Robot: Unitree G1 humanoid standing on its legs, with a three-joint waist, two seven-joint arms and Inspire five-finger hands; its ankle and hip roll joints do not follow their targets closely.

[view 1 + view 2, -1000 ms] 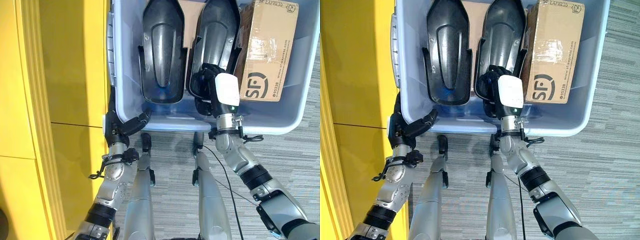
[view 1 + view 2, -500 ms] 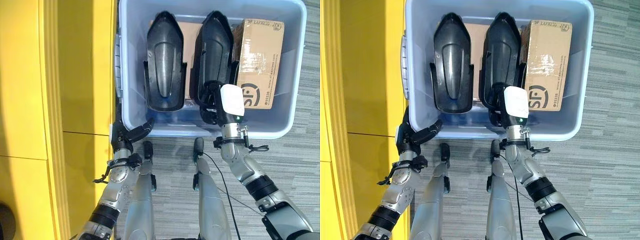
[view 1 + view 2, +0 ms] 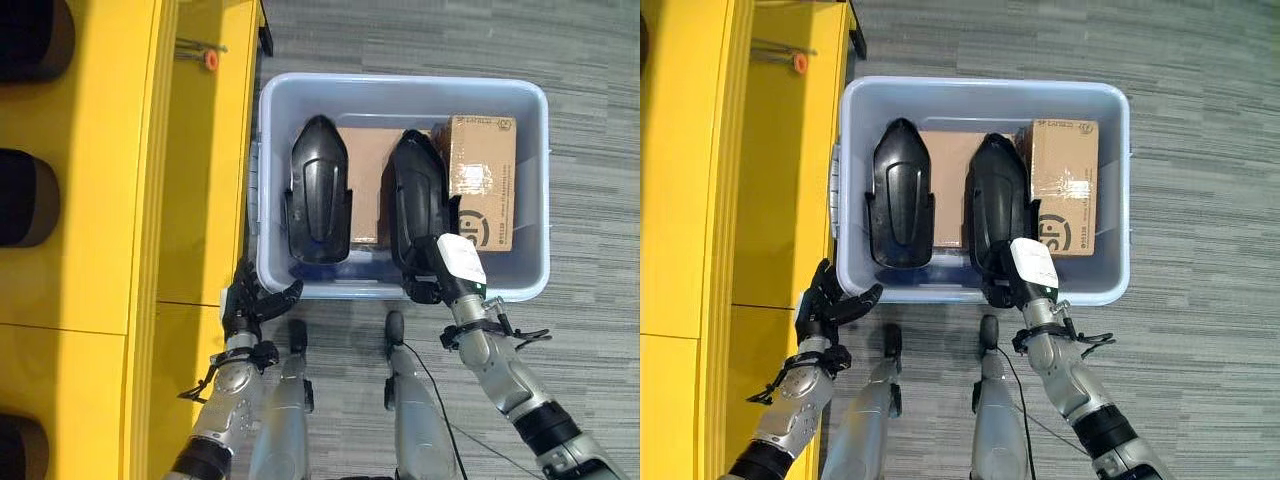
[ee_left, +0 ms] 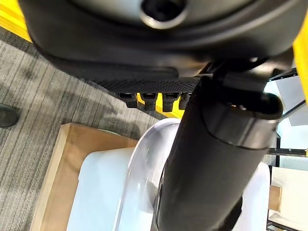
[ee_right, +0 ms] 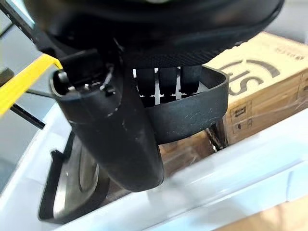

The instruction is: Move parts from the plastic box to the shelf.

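The camera has pulled back since a second ago, so the whole blue plastic box (image 3: 400,85) and more of the yellow shelf (image 3: 110,150) now show; the right hand (image 3: 436,270) has stayed on the near end of the right-hand black part (image 3: 415,205), and the left hand (image 3: 250,298) still hangs at the box's near left corner.

In its wrist view the right hand's fingers are curled over the part's raised rim, thumb on the other side, so it is clamped on it. The left hand's fingers are spread and hold nothing.

The grip sits at one end only, so on lifting the long part may swing down or slip out. It may also catch on the cardboard box (image 3: 483,180) touching it on the side away from the left hand, or on the box wall just under the wrist.

The other black part (image 3: 318,190) lies beyond the left hand, with flat cardboard (image 3: 362,190) between the two parts.
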